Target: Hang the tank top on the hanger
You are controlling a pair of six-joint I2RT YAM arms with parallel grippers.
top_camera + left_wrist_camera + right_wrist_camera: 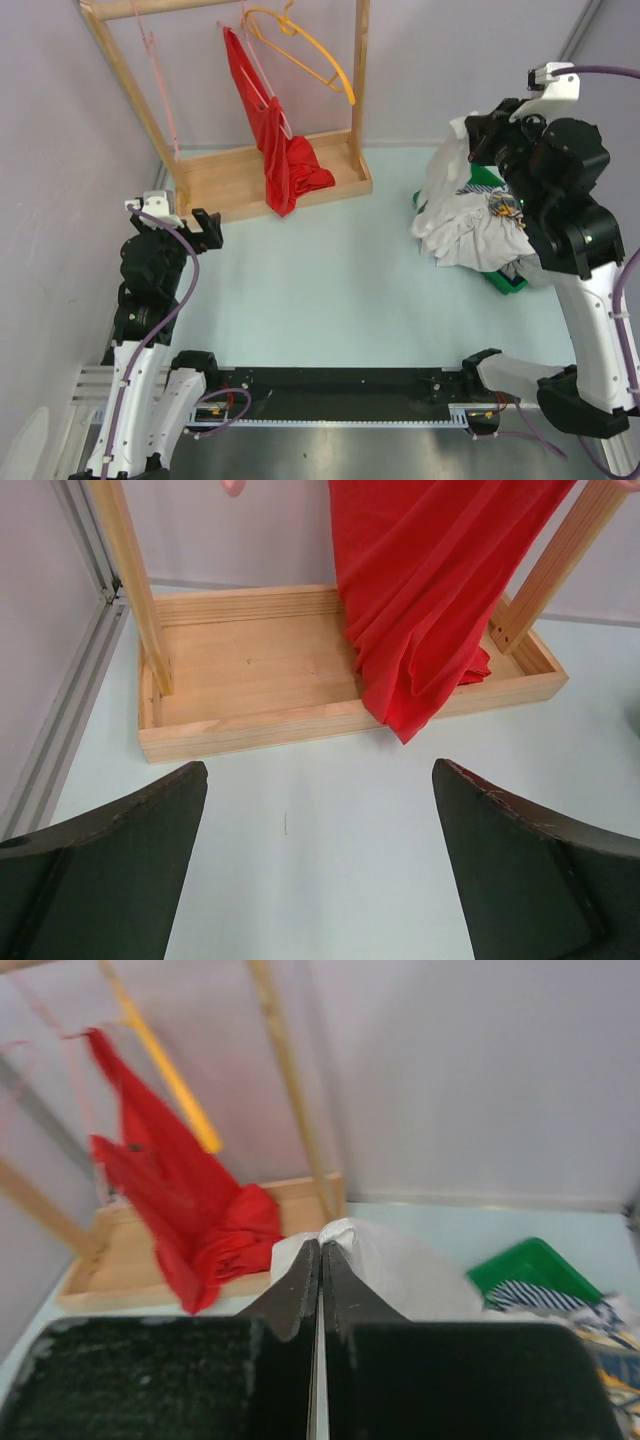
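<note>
My right gripper (470, 135) is shut on a fold of white thin fabric, the tank top (440, 185), and holds it lifted above the heap at the right. In the right wrist view the closed fingers (321, 1243) pinch its peak, and the tank top (400, 1265) drapes down behind them. The pale pink hanger (163, 90) hangs from the left end of the wooden rack's top bar. My left gripper (205, 228) is open and empty, well above the table in front of the rack's base; in its own view the gripper (320, 770) has wide-apart jaws.
The wooden rack (230, 180) stands at the back left, with a red garment (275, 140) and an orange-yellow hanger (305, 45) on it. A heap of white-grey clothes (480, 240) lies over a green bin (503, 282) at the right.
</note>
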